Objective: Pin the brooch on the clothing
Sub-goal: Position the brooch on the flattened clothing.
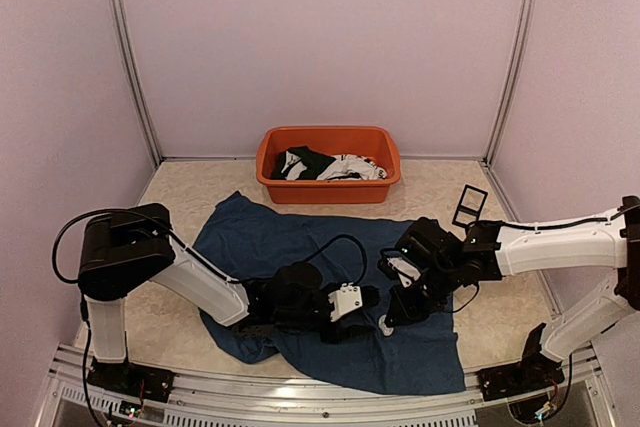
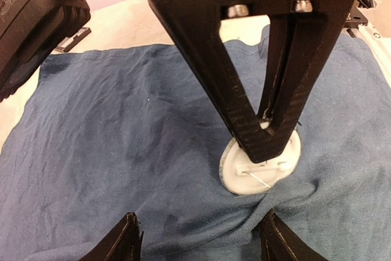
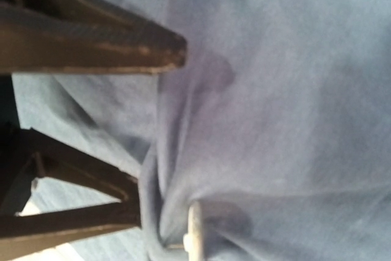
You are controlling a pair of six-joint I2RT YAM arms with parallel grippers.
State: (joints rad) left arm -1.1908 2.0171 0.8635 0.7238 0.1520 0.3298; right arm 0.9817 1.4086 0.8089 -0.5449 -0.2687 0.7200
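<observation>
We note two arms, same build. On left arm (image 1: 195,285): white tube links, bulky black rounded joint housings, white block (image 1: 346,301) at wrist. On right arm (image 1: 560,244): white links, black elbow and wrist. We see thin black cables (image 1: 345,242) looping along both, small coloured wires at black bases (image 1: 120,379). On right gripper (image 2: 264,146): black layered printed plastic, triangular open-frame fingers, two silver screws (image 2: 239,10) up top. On left gripper (image 2: 198,242): black fingers, same ribbed texture.

A navy T-shirt (image 1: 270,237) lies spread on the tabletop (image 1: 180,197) mid-frame, both arms bent over it; an orange tub (image 1: 330,190) stands behind.
</observation>
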